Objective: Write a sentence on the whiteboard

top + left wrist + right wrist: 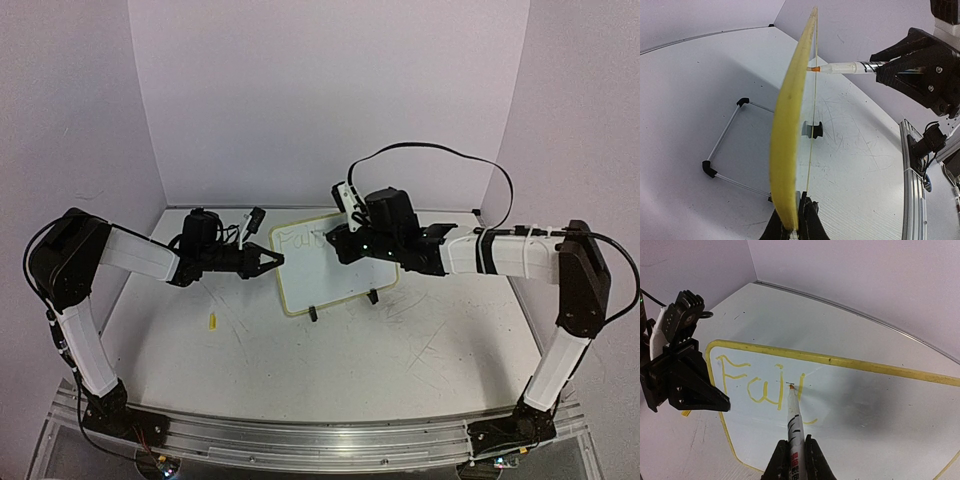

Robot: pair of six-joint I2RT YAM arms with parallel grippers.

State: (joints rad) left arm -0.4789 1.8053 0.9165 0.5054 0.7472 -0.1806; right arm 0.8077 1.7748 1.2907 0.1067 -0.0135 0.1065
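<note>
Top view: whiteboard [330, 270] stands propped mid-desk [420, 345], long axis roughly 9 to 3; left gripper [272, 262] pinched tight on its 9 o'clock rim; right gripper [338, 240] reaches in from 3 o'clock over the upper half; what it holds is hard to make out here.

Left wrist view: board edge-on, yellow rim running 6 to 12; left gripper [794, 222] clamped on that rim at 6 o'clock; marker [840, 67] enters from 3 o'clock, its orange tip apparently touching the writing face near the top; wire stand [725, 145] at 9 o'clock, behind the board.

Right wrist view: right gripper [796, 460] closed firmly on the marker, barrel pointing to 12; tip sits between the last two letters of the orange lettering [752, 385], which reads "Fai" and then a stem with a curved foot; bare board lies onward to 3 o'clock, so I judge the next stroke runs that way; right arm writes, left only steadies.
</note>
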